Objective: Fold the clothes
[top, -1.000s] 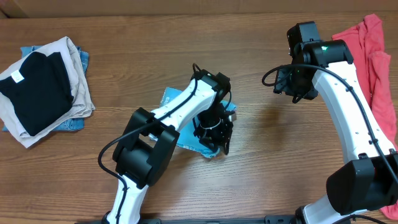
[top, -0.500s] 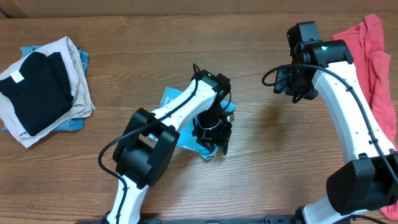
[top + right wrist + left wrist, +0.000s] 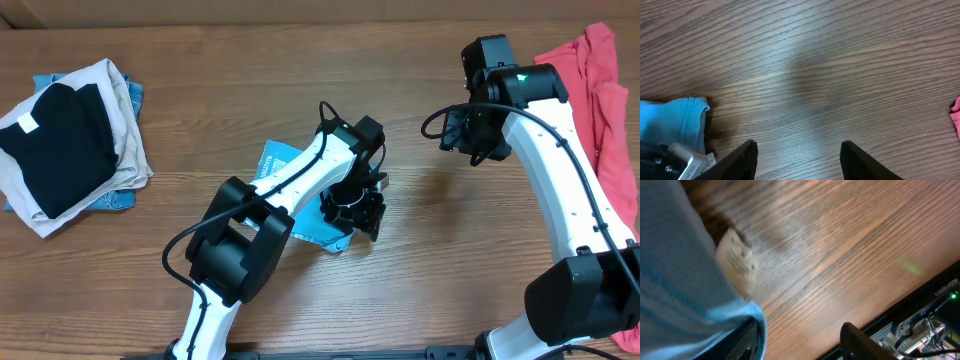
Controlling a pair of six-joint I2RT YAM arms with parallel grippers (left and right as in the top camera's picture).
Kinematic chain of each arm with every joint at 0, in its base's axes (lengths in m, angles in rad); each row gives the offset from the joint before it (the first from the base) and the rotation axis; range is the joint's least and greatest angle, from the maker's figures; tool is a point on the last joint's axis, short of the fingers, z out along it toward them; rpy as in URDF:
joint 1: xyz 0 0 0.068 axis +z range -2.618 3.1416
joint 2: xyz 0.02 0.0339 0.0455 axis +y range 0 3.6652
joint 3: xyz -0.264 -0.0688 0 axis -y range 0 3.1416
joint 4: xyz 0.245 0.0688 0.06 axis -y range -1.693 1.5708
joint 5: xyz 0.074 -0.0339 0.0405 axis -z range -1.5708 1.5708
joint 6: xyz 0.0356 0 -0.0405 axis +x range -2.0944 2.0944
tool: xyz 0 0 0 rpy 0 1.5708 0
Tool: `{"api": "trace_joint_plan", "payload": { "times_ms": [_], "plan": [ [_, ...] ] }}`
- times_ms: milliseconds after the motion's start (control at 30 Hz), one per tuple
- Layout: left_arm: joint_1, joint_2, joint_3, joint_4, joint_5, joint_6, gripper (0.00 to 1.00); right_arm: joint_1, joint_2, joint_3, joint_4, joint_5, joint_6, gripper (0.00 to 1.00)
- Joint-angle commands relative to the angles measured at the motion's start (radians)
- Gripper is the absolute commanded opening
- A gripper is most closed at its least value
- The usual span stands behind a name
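Blue shirt (image 3: 277,160) lies at table (image 3: 420,270) centre, partly under the left arm.

Change over the last second: left hand (image 3: 357,207) now sits slightly toward 2 o'clock of its earlier spot, with the wrist swung round. The shirt's outline has barely moved. The right arm has not moved.

Left hand: fingers wide apart. In the wrist view, blue cloth and its white tag (image 3: 737,263) fill the 9 o'clock side and lie against one finger, with bare wood between the fingers. It is probably not gripping, though the view is blurred.

Right hand (image 3: 799,159): fingers wide, nothing between them, hovering over bare table toward 2 o'clock of the shirt.

Folded pile (image 3: 70,140) sits at 10 o'clock. Red garment (image 3: 598,85) lies unfolded at 2 o'clock.

Reading: the hand shifted and the cloth did not, so this looks like re-positioning for a new grip on the shirt edge, not a fold in progress. The blue shirt is not yet a tidy fold, and the red garment is still to do.
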Motion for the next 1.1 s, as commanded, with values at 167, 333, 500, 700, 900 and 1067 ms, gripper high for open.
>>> {"api": "trace_joint_plan", "payload": {
  "times_ms": [167, 333, 500, 700, 900, 1067],
  "plan": [
    [0.033, -0.069, 0.132, -0.073, -0.186, 0.097, 0.56, 0.001, -0.006, 0.013, 0.007, 0.001, -0.002, 0.57],
    [0.100, -0.121, 0.222, -0.042, -0.373, 0.097, 0.61, 0.001, -0.006, 0.013, 0.004, -0.033, -0.031, 0.57],
    [0.232, -0.118, 0.240, 0.077, -0.444, 0.097, 0.66, 0.005, -0.006, 0.013, 0.019, -0.319, -0.149, 0.56],
    [0.405, -0.080, 0.240, 0.221, -0.340, 0.097, 0.66, 0.042, -0.006, -0.002, 0.053, -0.582, -0.180, 0.52],
    [0.499, -0.001, 0.240, 0.262, -0.213, 0.108, 0.65, 0.143, 0.016, -0.040, 0.089, -0.676, -0.175, 0.52],
    [0.507, 0.044, 0.240, 0.275, -0.181, 0.163, 0.66, 0.241, 0.042, -0.092, 0.152, -0.700, -0.136, 0.52]
  ]
}}
